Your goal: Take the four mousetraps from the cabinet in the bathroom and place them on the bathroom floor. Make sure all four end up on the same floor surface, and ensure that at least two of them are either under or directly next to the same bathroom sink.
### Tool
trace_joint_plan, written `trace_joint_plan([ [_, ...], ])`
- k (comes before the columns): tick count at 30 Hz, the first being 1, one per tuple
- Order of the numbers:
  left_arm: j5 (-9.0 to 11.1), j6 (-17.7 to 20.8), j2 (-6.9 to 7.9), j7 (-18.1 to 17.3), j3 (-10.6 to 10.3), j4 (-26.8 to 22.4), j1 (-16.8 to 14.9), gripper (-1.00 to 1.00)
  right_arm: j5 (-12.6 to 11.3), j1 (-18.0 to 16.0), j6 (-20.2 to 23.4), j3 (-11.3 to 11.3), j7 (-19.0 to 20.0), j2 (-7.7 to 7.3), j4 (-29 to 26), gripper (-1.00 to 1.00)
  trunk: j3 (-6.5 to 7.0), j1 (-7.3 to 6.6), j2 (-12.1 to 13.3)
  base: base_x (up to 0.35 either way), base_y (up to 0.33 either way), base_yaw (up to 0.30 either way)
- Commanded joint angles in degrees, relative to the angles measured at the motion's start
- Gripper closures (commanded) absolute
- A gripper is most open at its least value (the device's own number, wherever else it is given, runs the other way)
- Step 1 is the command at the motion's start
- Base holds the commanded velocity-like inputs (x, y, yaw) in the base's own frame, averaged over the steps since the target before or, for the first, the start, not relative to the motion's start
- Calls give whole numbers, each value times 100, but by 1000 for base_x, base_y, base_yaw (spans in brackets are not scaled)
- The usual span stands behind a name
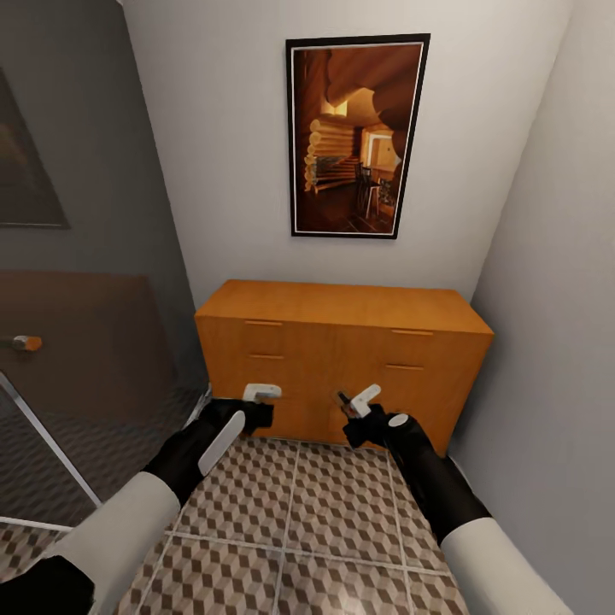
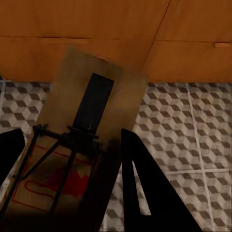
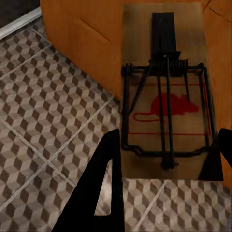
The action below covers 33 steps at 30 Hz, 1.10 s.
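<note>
Already we hold one mousetrap [image 2: 72,159] clamped in our left gripper [image 2: 67,159] and another mousetrap [image 3: 166,111] in our right gripper [image 3: 166,164]; tilting either while lowering to the bathroom floor [image 1: 290,521] could let it slip

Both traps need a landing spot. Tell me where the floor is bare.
Bare tiles on the floor stretch from the cabinet front back toward the robot, between its arms. It narrows by the right wall. The left gripper and right gripper, each holding a mousetrap, crowd the cabinet's base.
</note>
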Motion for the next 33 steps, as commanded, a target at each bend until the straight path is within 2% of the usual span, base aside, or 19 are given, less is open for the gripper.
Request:
trace_joint_plan([
  [1, 56, 7, -16, 37, -20, 98, -5, 100, 51, -1, 24, -5, 53, 2, 89, 100, -6, 0, -4, 0, 0, 0],
  [6, 48, -239, -77, 39, -204, 674, 0, 100, 47, 5, 3, -5, 52, -8, 539, 100, -6, 0, -4, 0, 0, 0],
  [10, 60, -749, -115, 32, -453, 1532, 88, 100, 47, 5, -421, -41, 46, -3, 1397, 100, -6, 0, -4, 0, 0, 0],
  [14, 64, -1631, -229, 9, -550, 2301, 201, 100, 47, 5, -1280, -383, -66, 16, 2306, 100, -6, 0, -4, 0, 0, 0],
  [16, 63, -1884, -268, 0, -561, 2577, 274, 100, 47, 5, -1546, -571, -192, 7, 2638, 100, -6, 0, -4, 0, 0, 0],
  [18, 61, -1996, -284, -6, -566, 2731, 360, 100, 47, 5, -1720, -695, -255, -1, 2906, 100, -6, 0, -4, 0, 0, 0],
  [21, 56, -2054, -292, -14, -569, 2818, 495, 100, 47, 5, -1881, -763, -287, -1, 3252, 100, -6, 0, -4, 0, 0, 0],
  [25, 49, -2105, -269, -18, -569, 2854, 690, 100, 47, 5, -2069, -782, -296, -5, 3681, 100, -6, 0, -4, 0, 0, 0],
  [33, 44, -2691, -257, -19, -577, 3143, 908, 100, 47, 7, -2595, -795, -323, -29, 4470, 100, -6, 0, -4, 0, 0, 0],
])
